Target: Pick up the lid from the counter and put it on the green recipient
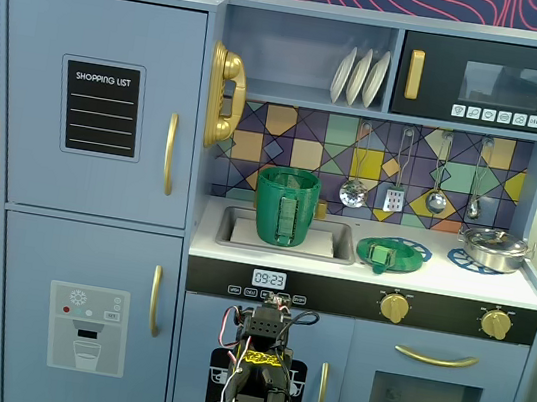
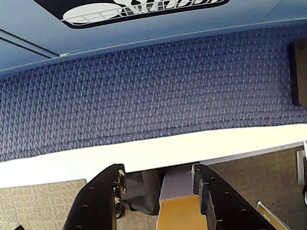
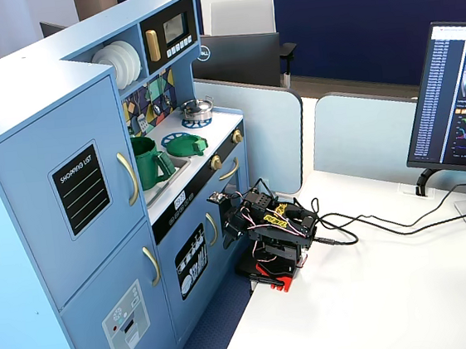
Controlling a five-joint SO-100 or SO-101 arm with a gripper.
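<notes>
The green lid with its raised knob lies on the left blue burner ring of the white counter. It also shows in the other fixed view. The tall green recipient stands upright in the recessed sink, strap handle facing front, and shows there too. My gripper is open and empty. It hangs low in front of the kitchen's lower doors, over the white table edge and blue carpet, far below the lid and the pot. The folded arm sits on the table.
A shiny steel pot with lid stands on the right burner ring. Utensils hang on the tiled back wall. Gold knobs and door handles stick out of the kitchen front. Cables and a monitor are on the white table.
</notes>
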